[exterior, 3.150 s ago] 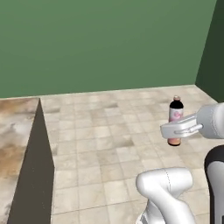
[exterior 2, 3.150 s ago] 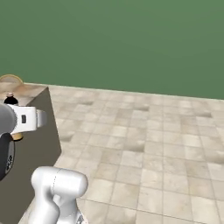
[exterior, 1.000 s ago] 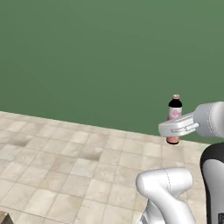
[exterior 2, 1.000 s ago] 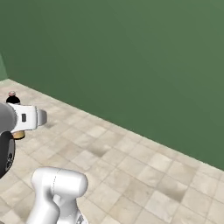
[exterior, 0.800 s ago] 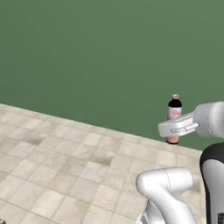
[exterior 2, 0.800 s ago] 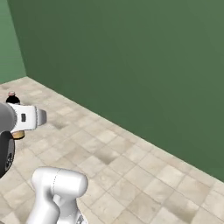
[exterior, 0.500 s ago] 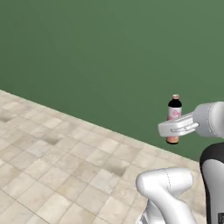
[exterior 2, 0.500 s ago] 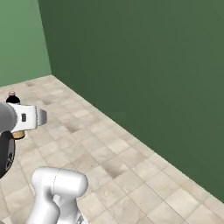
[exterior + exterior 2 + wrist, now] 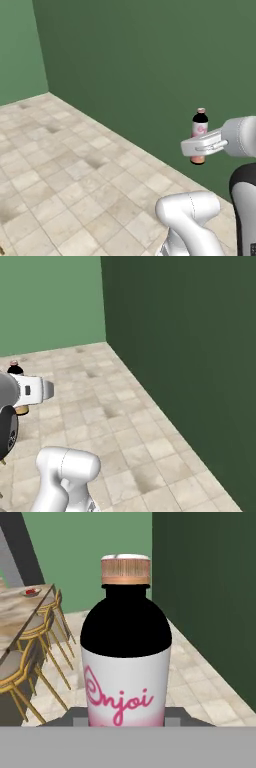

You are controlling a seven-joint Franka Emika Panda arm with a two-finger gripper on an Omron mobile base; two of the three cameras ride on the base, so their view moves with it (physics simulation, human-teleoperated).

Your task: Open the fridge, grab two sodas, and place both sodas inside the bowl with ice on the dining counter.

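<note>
The slim dark bottle with the pink label [image 9: 199, 136] is pinched upright in the white gripper [image 9: 200, 145], carried above the tiled floor; placing it in the ice bowl is judged outstanding.

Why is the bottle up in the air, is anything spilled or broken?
Nothing stands out. The soda bottle stands upright in the gripper, high above the tiled floor, its cap on. No spill or damage shows.
</note>
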